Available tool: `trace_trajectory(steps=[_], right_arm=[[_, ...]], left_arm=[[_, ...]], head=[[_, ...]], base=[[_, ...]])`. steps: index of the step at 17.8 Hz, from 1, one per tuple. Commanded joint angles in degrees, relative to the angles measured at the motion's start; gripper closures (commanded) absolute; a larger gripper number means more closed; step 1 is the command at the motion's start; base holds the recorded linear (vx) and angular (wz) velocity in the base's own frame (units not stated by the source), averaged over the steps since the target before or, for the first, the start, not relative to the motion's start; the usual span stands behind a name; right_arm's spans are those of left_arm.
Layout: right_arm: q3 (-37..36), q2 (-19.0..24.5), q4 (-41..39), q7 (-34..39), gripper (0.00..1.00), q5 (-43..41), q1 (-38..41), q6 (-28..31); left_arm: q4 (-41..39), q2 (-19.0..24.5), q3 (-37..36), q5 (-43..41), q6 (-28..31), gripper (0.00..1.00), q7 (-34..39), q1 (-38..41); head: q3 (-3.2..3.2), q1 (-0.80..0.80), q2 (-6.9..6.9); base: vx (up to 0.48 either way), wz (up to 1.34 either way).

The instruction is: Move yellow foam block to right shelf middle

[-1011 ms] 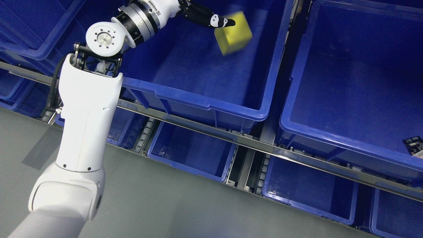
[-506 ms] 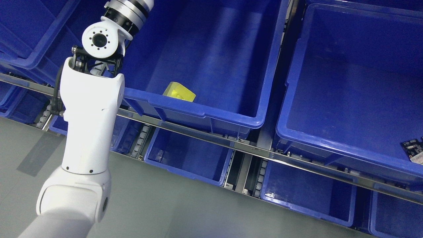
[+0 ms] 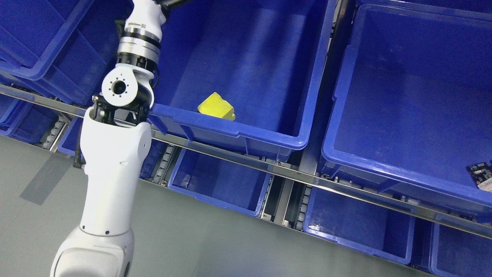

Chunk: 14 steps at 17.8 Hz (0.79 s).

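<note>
Blue plastic bins fill a metal rack. A large bin [image 3: 403,96] occupies the right of the upper tier, its near right corner holding a small dark circuit board [image 3: 480,175]. A steel rail [image 3: 269,163] runs diagonally beneath. Smaller bins [image 3: 215,181] sit on the lower tier, above grey floor [image 3: 192,238].

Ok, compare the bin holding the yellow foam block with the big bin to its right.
The middle bin holds the yellow foam block near its front wall; the right bin shows only a small circuit board at the picture's edge. The left arm crosses the middle bin's left corner; nothing overlaps the right bin. Both are blue, open-topped plastic.
</note>
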Motion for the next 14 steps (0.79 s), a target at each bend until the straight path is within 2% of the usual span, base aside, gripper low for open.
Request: trace_trajectory(steps=[1, 6, 9, 14], right_arm=[[0.0, -1.0, -1.0, 0.0, 0.00, 0.2, 0.1, 0.0], [0.0, -1.0, -1.0, 0.0, 0.00, 0.2, 0.1, 0.0], [0.0, -1.0, -1.0, 0.0, 0.00, 0.2, 0.1, 0.0], [0.0, -1.0, -1.0, 0.0, 0.00, 0.3, 0.1, 0.0]], left_arm=[[-8.0, 0.4, -4.7, 2.3, -4.8, 0.00, -0.1, 7.1], [-8.0, 0.4, -3.4, 3.4, -4.7, 0.00, -1.2, 9.8], [-8.0, 0.4, -2.5, 4.5, -3.3, 0.07, -1.2, 9.0], [-8.0, 0.4, -1.7, 4.6, 2.1, 0.00, -1.2, 7.1]], head=[[0.00, 0.00, 0.00], [0.00, 0.00, 0.00], [0.00, 0.00, 0.00], [0.00, 0.00, 0.01]], base=[[0.000, 0.00], [0.000, 0.00], [0.000, 0.00], [0.000, 0.00]])
